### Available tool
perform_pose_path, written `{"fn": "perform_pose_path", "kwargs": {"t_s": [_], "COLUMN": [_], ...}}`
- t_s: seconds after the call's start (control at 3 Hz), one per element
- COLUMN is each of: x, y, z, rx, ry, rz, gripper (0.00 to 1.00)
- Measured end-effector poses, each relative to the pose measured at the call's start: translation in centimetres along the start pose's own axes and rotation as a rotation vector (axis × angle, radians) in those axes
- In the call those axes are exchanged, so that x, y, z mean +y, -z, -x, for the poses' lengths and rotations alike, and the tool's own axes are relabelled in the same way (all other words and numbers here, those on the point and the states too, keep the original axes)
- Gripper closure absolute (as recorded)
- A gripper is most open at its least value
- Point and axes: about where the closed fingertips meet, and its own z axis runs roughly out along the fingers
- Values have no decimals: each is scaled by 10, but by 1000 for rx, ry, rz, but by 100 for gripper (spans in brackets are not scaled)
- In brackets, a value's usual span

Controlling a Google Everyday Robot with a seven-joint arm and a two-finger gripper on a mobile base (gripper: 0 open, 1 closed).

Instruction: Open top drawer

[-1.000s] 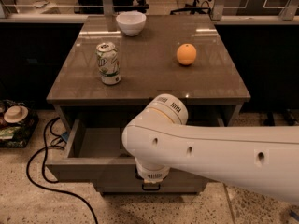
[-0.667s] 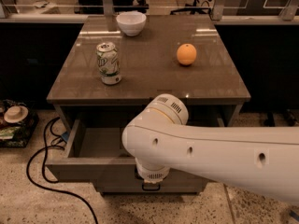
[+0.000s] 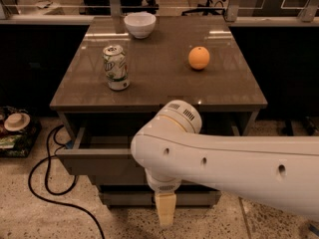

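Observation:
The top drawer (image 3: 99, 163) of the cabinet under the brown table (image 3: 164, 91) stands pulled out toward me, with part of its grey tray interior (image 3: 107, 139) showing on the left. My white arm (image 3: 224, 166) crosses in front of the drawer and hides its middle, its right part and its handle. My gripper (image 3: 165, 209) hangs below the arm's wrist, in front of the cabinet's lower drawers and just below the level of the open drawer's front.
On the table stand a green-white soda can (image 3: 115, 67), an orange (image 3: 199, 58) and a white bowl (image 3: 140, 24). A black cable (image 3: 47, 183) loops on the speckled floor at the left, next to clutter (image 3: 15, 128). A lower drawer front (image 3: 124, 197) shows beneath.
The gripper's tip now shows lower beneath the arm than before. The drawer stays pulled out and the things on the table have not moved.

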Motion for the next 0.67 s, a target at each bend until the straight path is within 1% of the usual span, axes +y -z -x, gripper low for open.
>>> {"fn": "perform_pose_path", "kwargs": {"t_s": [0.33,0.67], "x": [-1,-22], "y": [1,18], "z": [0,-13], "rx": [1,41], "ry": [0,15], "rz": [-2,-51], "gripper": [0,0]}}
